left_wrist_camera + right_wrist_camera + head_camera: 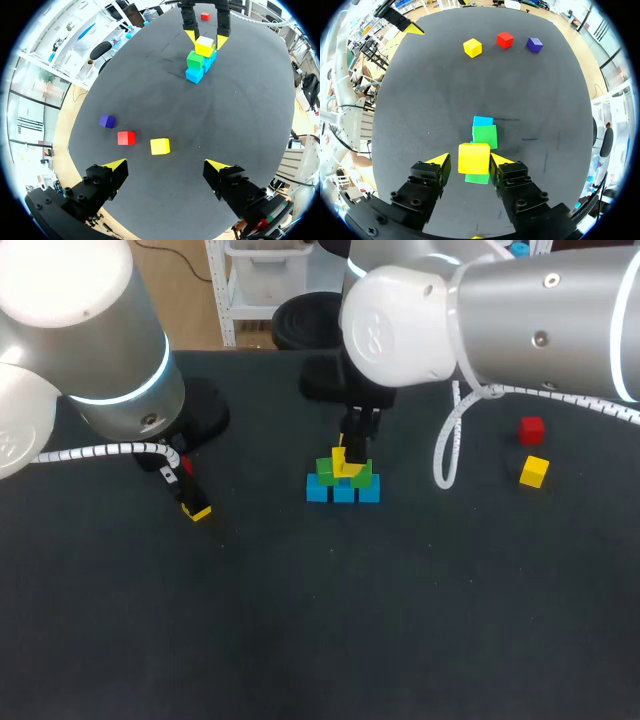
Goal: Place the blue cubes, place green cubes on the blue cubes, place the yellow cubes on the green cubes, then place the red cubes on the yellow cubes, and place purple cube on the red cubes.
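Tabletop [300, 620]: dark, carrying every cube.
Right gripper [474, 159]: clamped on the held yellow cube [473, 156], directly over the green cubes [195, 59].
Left gripper [166, 164]: fingers apart, above the tabletop, just behind the spare yellow cube [160, 146].
Blue cubes [343, 492]: centre row of three, under the green cubes.
Red cube [126, 138], purple cube [107, 121]: beside the spare yellow cube.

**Dark table under even light**

You are looking down at a dark, matte table [320, 640] that is filling nearly the whole head view, running from the bottom edge up to its far edge near the top of the frame. Light is falling evenly across it.
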Motion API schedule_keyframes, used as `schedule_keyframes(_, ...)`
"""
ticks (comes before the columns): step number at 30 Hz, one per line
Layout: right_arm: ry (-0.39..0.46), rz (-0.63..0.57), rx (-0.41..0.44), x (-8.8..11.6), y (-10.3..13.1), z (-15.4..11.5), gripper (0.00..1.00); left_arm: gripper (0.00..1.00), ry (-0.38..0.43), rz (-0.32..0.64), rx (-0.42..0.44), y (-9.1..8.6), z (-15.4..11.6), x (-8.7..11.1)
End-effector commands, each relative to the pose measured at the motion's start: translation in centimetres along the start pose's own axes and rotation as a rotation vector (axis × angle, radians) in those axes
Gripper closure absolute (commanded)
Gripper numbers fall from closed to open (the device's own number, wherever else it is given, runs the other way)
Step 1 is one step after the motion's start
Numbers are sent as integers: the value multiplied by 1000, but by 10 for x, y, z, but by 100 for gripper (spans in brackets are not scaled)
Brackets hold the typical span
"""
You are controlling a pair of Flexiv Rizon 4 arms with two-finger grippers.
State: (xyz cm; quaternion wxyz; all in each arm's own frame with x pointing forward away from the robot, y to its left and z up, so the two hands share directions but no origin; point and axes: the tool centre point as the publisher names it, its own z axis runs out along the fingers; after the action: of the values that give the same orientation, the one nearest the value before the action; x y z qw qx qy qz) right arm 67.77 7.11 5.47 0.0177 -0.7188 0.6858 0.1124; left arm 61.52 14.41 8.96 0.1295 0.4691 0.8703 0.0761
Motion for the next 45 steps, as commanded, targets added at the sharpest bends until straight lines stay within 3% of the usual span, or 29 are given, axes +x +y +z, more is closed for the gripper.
schedule_keyframes(1, -2, 2, 8, 2, 3, 0, 54, 0, 0, 2, 5, 2, 0, 0)
schedule_keyframes(7, -2, 4, 9, 2, 3, 0, 62, 0, 0, 2, 5, 2, 0, 0)
schedule_keyframes(10, -5, 5, 8, 2, 3, 0, 58, 0, 0, 2, 5, 2, 0, 0)
schedule_keyframes(11, -6, 5, 8, 2, 3, 0, 51, 0, 0, 2, 5, 2, 0, 0)
schedule_keyframes(12, -7, 6, 8, 2, 3, 0, 13, 0, 0, 2, 5, 2, 0, 0)
schedule_keyframes(13, -7, 7, 8, 2, 3, 1, 0, 0, 0, 2, 5, 2, 0, 0)
schedule_keyframes(29, 31, -113, -7, -14, -5, 8, 0, 0, 0, 2, 5, 2, 0, 0)
schedule_keyframes(45, 46, -136, -44, -21, -10, 18, 0, 0, 0, 2, 5, 2, 0, 0)
